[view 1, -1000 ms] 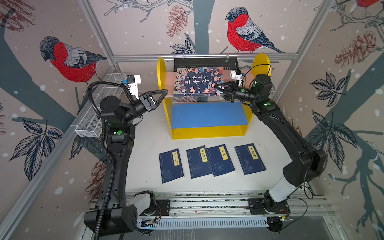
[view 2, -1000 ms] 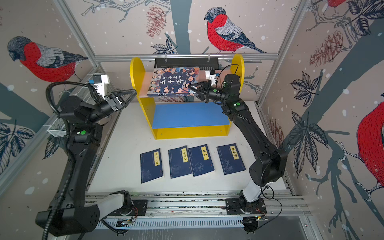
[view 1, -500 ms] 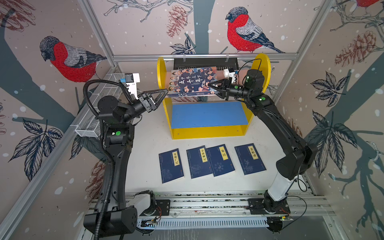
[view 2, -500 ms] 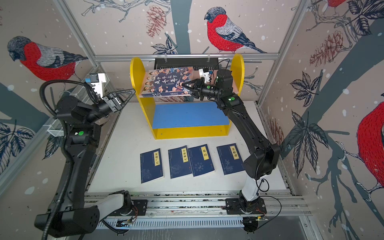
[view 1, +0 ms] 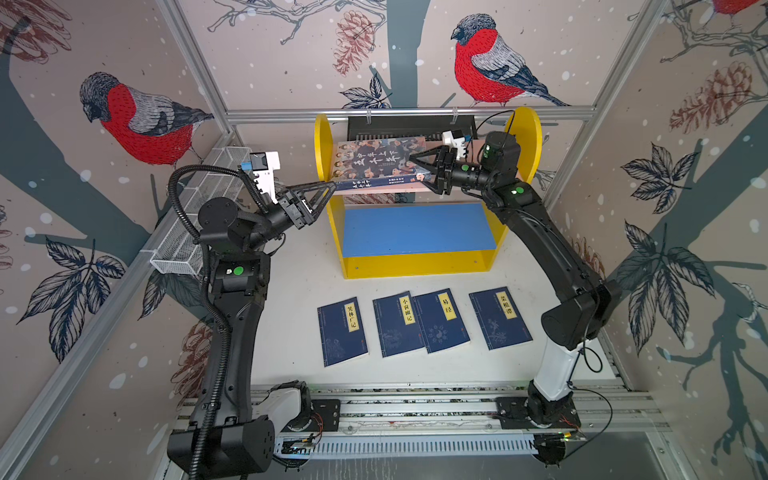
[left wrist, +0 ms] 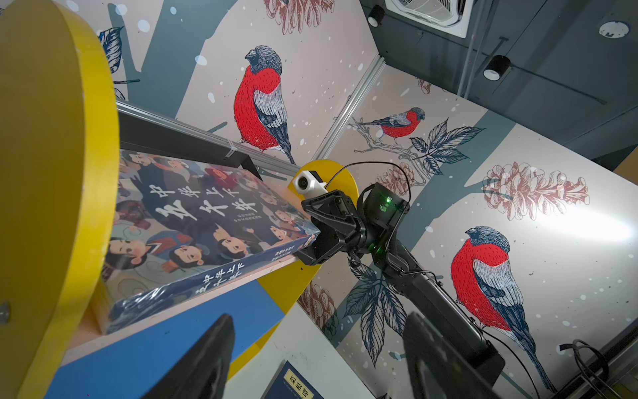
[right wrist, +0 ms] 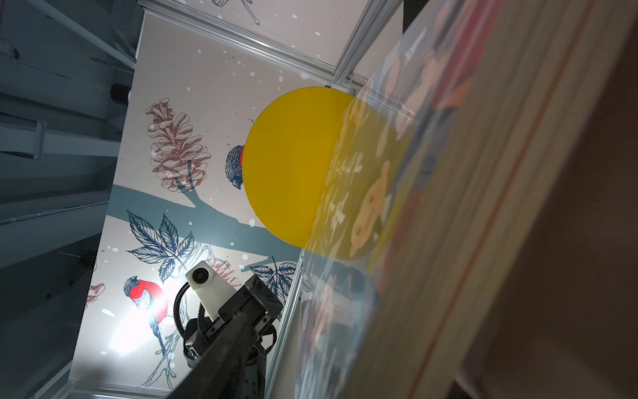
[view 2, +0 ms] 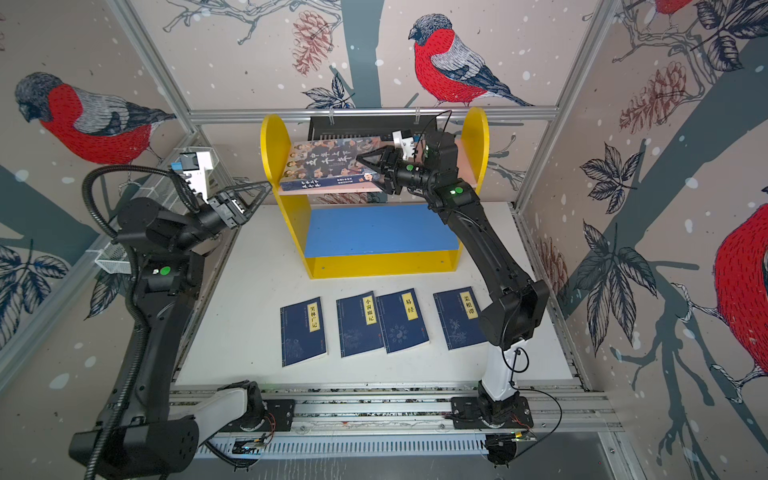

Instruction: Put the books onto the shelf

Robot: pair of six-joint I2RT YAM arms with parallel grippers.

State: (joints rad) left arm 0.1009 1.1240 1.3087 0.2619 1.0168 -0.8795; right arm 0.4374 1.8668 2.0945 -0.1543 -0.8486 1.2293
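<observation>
There it was: the thick illustrated book with painted faces and white characters (view 1: 380, 164) lay flat, cover up, on the pink upper board (view 1: 386, 190) of the small yellow-sided two-tier shelf (view 1: 415, 264). Its long axis ran side to side along the board, with the blue spine facing the front. Its left end was close by the shelf's left side (touching or not, I couldn't tell).

My right gripper (view 1: 420, 168) sat at the book's right end, jaws parted wider than the book was thick. One finger was above the cover and one lower down at the edge. The right wrist view showed a gap between finger and cover, so it had no hold.

My left gripper (view 1: 328, 189) hung just outside the shelf's left side, jaws well apart, nothing in them.

Down on the white tabletop (view 1: 291, 332), in front of the shelf, four thin navy-blue books with yellow title labels (view 1: 343, 330) lay flat in a row. Their long axes pointed roughly toward the shelf, and the middle two touched.
</observation>
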